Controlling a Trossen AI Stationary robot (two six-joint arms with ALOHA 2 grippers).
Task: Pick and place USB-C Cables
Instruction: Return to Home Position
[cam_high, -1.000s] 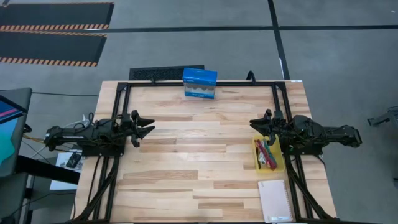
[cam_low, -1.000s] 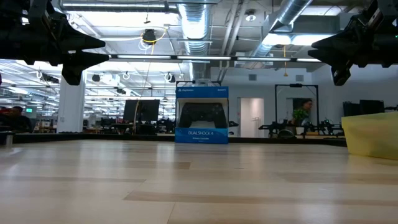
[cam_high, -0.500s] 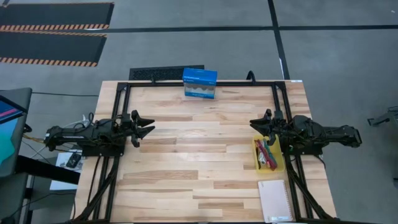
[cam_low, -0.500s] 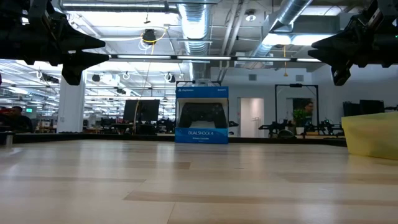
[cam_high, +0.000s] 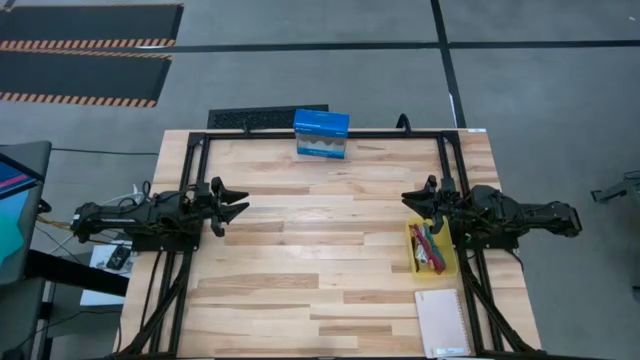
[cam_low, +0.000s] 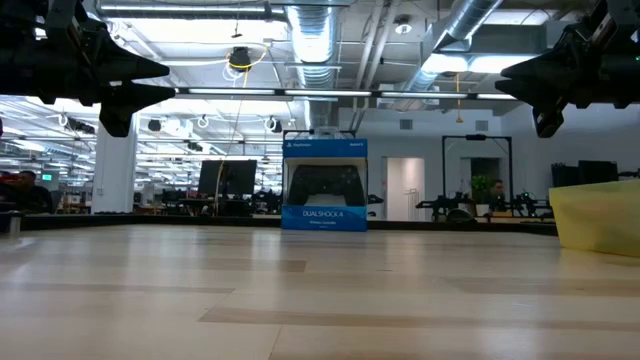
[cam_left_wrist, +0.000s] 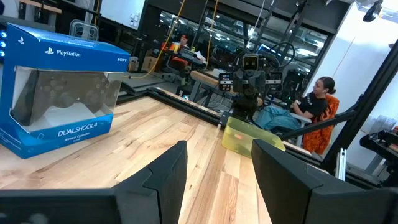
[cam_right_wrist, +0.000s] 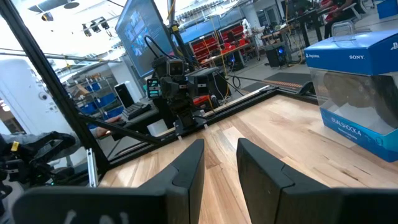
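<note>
With the cables (cam_high: 428, 246) lying in the bin (cam_high: 432, 273) by the counter's (cam_high: 320, 260) right edge and the left hand (cam_high: 243, 204) and right hand (cam_high: 406, 204) both spread and empty, the only likely mishap is the right hand dipping and clipping the bin.

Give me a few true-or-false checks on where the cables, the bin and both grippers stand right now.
1. USB-C cables lie inside the yellow bin. True.
2. The left gripper holds a cable. False: it is open and empty, over the left side of the table.
3. The blue box stands at the table's far edge. True.
4. The yellow bin sits beside the left arm. False: it sits on the table's right side, next to the right gripper, which is open and empty.
</note>
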